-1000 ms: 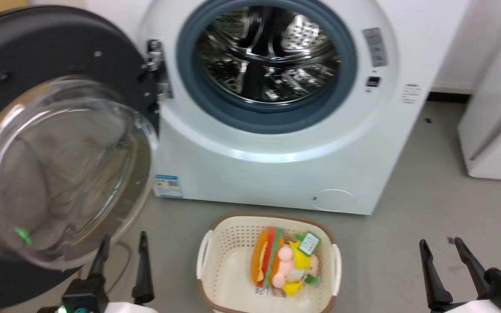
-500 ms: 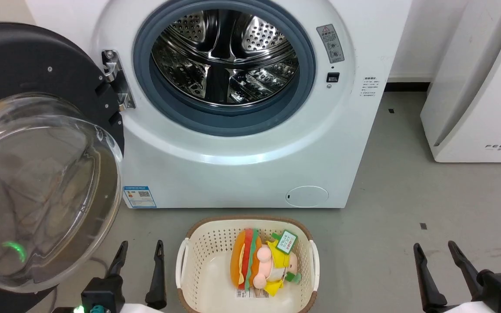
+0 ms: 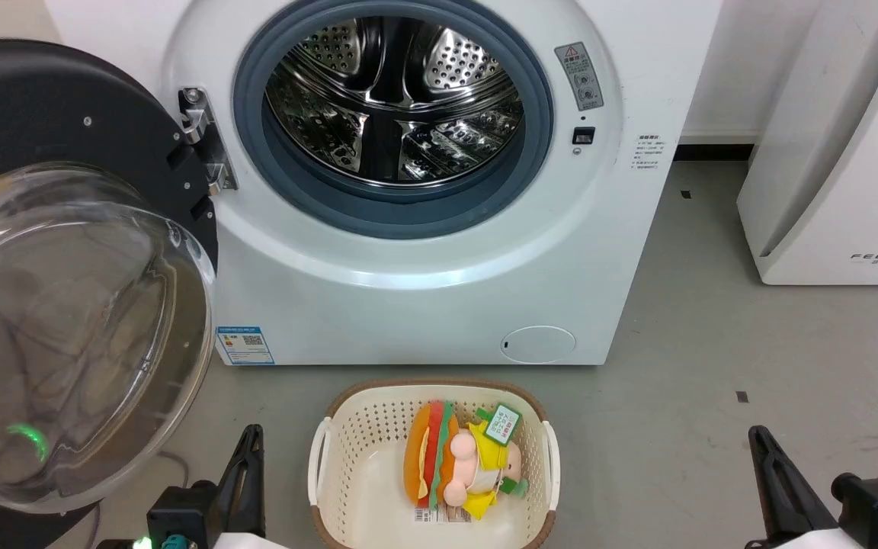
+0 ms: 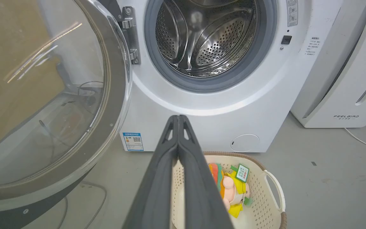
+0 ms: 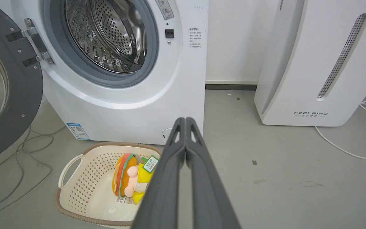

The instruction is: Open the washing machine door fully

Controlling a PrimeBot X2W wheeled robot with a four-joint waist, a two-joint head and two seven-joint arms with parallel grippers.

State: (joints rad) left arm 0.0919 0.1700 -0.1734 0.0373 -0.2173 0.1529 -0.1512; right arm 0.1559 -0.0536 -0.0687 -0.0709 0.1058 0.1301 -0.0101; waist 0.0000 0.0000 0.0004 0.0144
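— Grey floor (image 3: 713,343), white wall behind. First entry?
— One washing machine (image 3: 408,297), white front-loader. Steel drum (image 3: 393,99) exposed inside the grey gasket (image 3: 408,217); blue label (image 3: 244,345) low on the front's left, round flap (image 3: 538,343) low on its right.
— And the washing machine door (image 3: 50,99)?
— Swung out to the machine's left on its hinge (image 3: 203,141), dark inner face and glass bowl (image 3: 73,328) turned toward the head camera. Nothing touches it.
— Grippers?
— The left gripper (image 4: 178,118): fingers pressed together, empty, low near the door's bottom edge but apart from it. The right gripper (image 5: 185,119): likewise clenched on nothing, over bare floor well right of the basket (image 3: 378,423).
— Remaining stock?
— That basket, cream, perforated, on the floor before the machine, holding one plush burger toy (image 3: 431,461) and one pink-and-yellow plush doll. One white appliance (image 3: 828,191), lettered FEELBIRD, right of the machine.
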